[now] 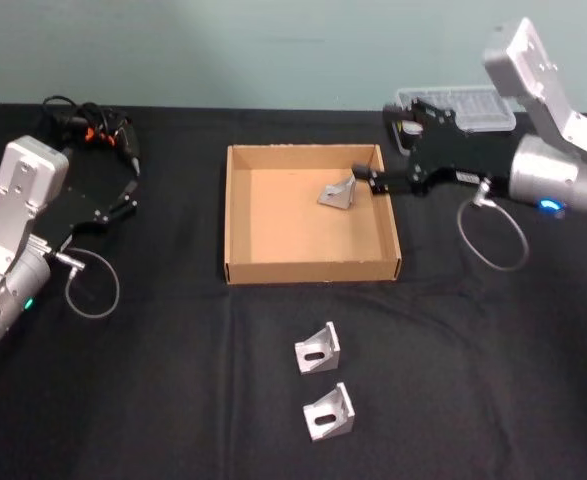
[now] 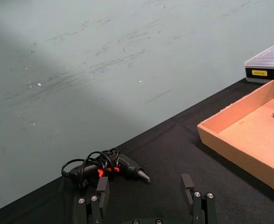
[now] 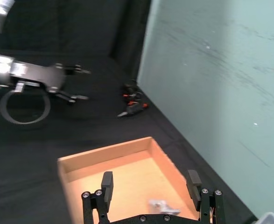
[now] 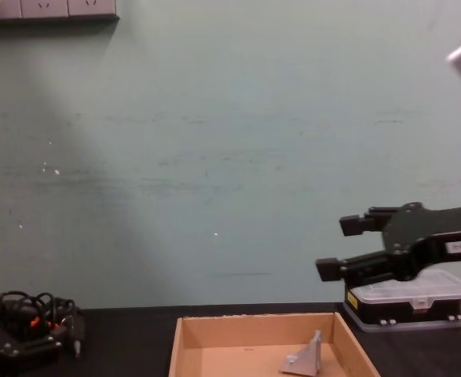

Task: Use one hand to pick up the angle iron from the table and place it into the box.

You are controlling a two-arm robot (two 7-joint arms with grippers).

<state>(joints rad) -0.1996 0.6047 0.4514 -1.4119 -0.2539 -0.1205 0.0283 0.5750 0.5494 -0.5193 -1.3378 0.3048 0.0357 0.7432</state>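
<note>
- Cardboard box point(image 1: 273, 225), tan, wide and shallow, with low walls and no lid, sat at the middle of the flat matte black counter point(image 1: 173, 380).
- One silver metal angle iron point(image 1: 338, 193) with a triangular gusset lay inside the box, on its floor near the far right corner. One flange rested flat and the other stood raised.
- The right gripper point(image 1: 365, 180), black with two straight fingers on an arm with a white cylindrical segment and a grey cable loop, reached in from the right across the box's right wall.
- In the head view its fingertips appeared just beside the angle iron. The chest view showed the right gripper point(image 4: 332, 247) held clear above the box rim, apart from the angle iron point(image 4: 305, 357) below it.
- The right gripper's jaws stood wide apart and gripped nothing. In the right wrist view point(image 3: 150, 182) the angle iron point(image 3: 162, 205) lay on the box floor, seen between the spread fingers.
- The left gripper point(image 1: 131, 183) was at the left side of the counter, well apart from the box. Its jaws were also spread wide with nothing between them, as the left wrist view point(image 2: 145, 186) confirmed.
- A rear loose angle iron point(image 1: 318, 349) and a front loose angle iron point(image 1: 329, 412), both silver with a slotted flange, lay on the counter in front of the box, near each other but not touching.
- A black case with a clear plastic lid point(image 1: 463, 108) stood at the far right of the counter, behind the right gripper.
- A black hand tool with a coiled cable and orange marks point(image 1: 91, 130) lay at the far left of the counter.
</note>
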